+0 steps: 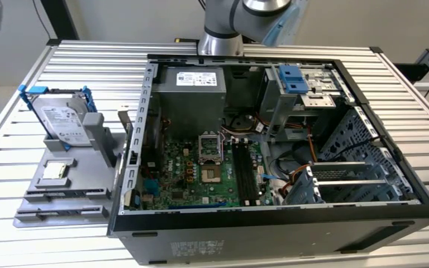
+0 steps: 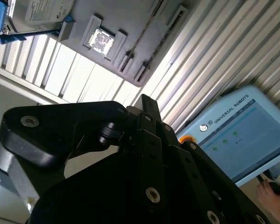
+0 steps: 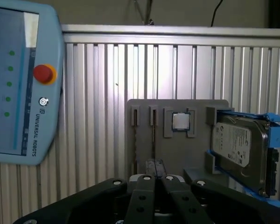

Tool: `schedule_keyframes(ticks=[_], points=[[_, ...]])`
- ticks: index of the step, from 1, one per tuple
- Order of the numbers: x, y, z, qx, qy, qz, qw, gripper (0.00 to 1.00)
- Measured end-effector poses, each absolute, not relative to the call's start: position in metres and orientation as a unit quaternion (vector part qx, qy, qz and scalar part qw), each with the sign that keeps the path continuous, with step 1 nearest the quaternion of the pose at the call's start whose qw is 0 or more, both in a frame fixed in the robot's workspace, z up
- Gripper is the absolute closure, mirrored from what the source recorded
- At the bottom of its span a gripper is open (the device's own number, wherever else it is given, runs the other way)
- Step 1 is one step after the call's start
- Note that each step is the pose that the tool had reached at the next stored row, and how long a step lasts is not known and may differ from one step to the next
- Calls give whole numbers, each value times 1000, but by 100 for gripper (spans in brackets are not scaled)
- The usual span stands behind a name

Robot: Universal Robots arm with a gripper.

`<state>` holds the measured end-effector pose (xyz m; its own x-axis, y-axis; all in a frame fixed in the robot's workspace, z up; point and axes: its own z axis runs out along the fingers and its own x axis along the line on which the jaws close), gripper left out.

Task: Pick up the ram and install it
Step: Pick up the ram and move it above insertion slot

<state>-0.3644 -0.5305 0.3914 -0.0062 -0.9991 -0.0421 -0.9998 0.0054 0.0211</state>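
The ram (image 3: 152,140) seems to be the thin dark strip standing on edge in a narrow slot of the grey holder (image 3: 196,154), next to the square processor chip. The same strip (image 2: 150,25) shows as a thin brownish line in the second wrist view. In the exterior view the holder (image 1: 80,184) lies left of the open computer case (image 1: 274,223), whose black memory slots (image 1: 246,170) run along the green motherboard. My gripper (image 3: 154,169) hangs well above the holder, fingers together with nothing between them, and its black linkage (image 2: 147,105) looms large in the second wrist view.
A silver hard drive in a blue frame (image 1: 62,125) stands on the holder. The slatted metal table (image 1: 20,167) carries everything. A pale blue teach pendant (image 3: 18,84) is close by, with a person's hand (image 2: 270,196) next to it. The arm's base (image 1: 222,33) stands behind the case.
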Motion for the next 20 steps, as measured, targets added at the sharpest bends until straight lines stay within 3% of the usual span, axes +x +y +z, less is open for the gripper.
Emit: schedule_keyframes(ticks=[20], points=[[-362, -530, 383, -706, 708, 22, 8, 100]])
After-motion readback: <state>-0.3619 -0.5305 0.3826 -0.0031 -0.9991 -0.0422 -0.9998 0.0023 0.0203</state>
